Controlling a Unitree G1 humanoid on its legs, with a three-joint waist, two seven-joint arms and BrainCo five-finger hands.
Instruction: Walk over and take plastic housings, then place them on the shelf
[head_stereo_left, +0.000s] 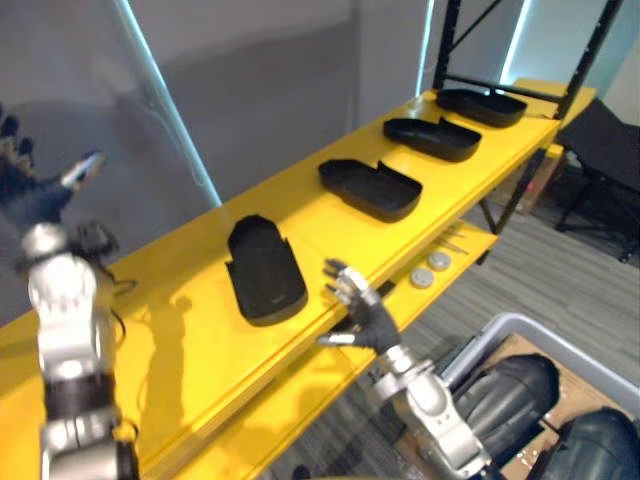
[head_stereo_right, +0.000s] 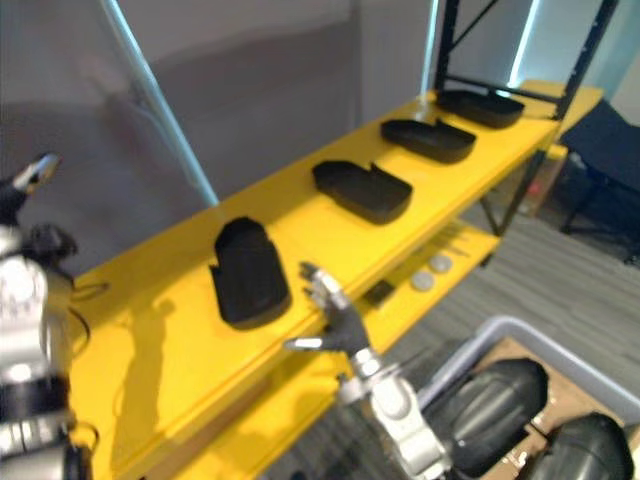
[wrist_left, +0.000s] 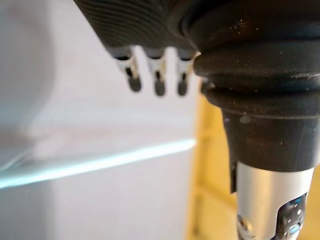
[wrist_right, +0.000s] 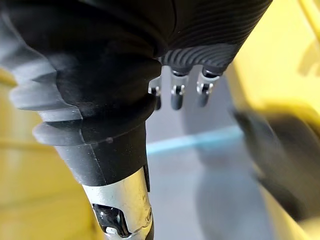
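Several black plastic housings lie in a row on the yellow shelf top (head_stereo_left: 180, 330): the nearest housing (head_stereo_left: 264, 270), a second housing (head_stereo_left: 370, 187), a third housing (head_stereo_left: 432, 137) and the farthest housing (head_stereo_left: 481, 105). My right hand (head_stereo_left: 362, 315) hovers open at the shelf's front edge, just right of the nearest housing and apart from it; its fingers (wrist_right: 175, 95) hang straight and hold nothing. My left hand (head_stereo_left: 35, 195) is raised over the shelf's near left end, with its fingers (wrist_left: 157, 82) straight and empty.
A grey bin (head_stereo_left: 520, 325) at the lower right holds more black housings (head_stereo_left: 510, 390). Two round discs (head_stereo_left: 430, 270) lie on the lower shelf. Black rack posts (head_stereo_left: 445, 45) rise at the far end. A dark chair (head_stereo_left: 600, 150) stands at the right.
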